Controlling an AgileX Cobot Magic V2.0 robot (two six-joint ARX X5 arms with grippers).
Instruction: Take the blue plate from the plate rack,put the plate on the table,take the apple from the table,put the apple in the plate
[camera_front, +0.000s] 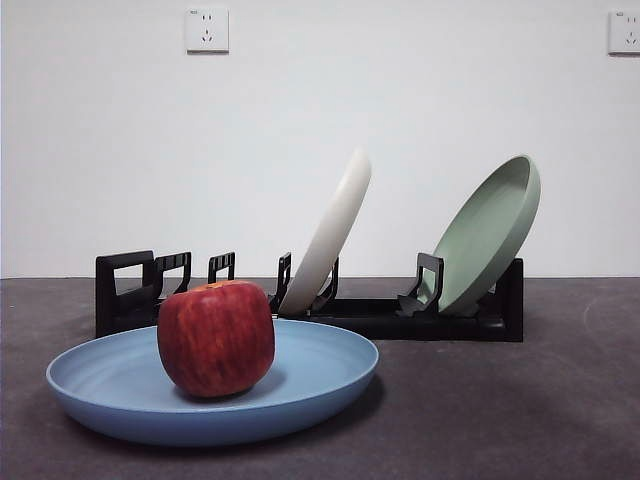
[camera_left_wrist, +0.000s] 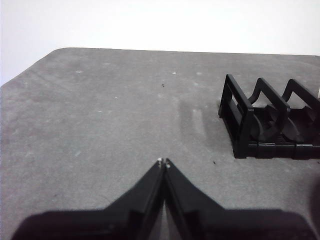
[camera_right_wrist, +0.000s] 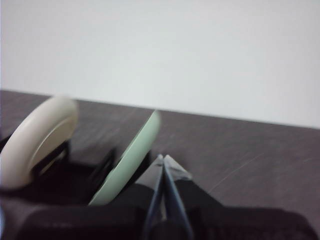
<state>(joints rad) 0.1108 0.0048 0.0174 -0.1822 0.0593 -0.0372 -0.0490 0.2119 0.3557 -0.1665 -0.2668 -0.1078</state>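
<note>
- Blue plate: lies flat on the table, near the camera and left of centre, just in front of the plate rack.
- Apple: deep red, sits upright inside the blue plate, left of the plate's middle, touching its floor.
- Plate rack: long, black, stands farther back on the table; its boxy handle end is at the left, with several vacant upright holders beside it.
- Cream-white plate: stands in a slot near the rack's middle, leaning to the right.
- Pale green plate: stands in a slot at the rack's right end, also leaning right.
- Left gripper: jaws pressed together, holding nothing, above bare table beside the rack's handle end.
- Right gripper: jaws closed tip to tip, empty, just beside the pale green plate's rim; this view is blurred.
- Two wall sockets are mounted on the white wall behind.
</note>
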